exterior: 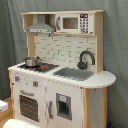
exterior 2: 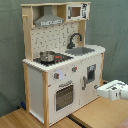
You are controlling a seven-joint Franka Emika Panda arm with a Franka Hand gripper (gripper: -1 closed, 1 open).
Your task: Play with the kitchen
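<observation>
At 4 o'clock in the second exterior view, the pincer [exterior 2: 101, 91] hangs just beside the kitchen [exterior 2: 60, 60], which stands at centre; whether it is open, or holding anything, cannot be told. Step: approach. Next move calls for reaching a knob [exterior 2: 74, 69] or the oven door [exterior 2: 63, 95].

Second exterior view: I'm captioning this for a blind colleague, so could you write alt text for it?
A toy kitchen stands on a wooden floor, with a small pot on its stove and a black faucet over its sink. The robot's white gripper enters from the second exterior view's right, near the cabinet front.
</observation>
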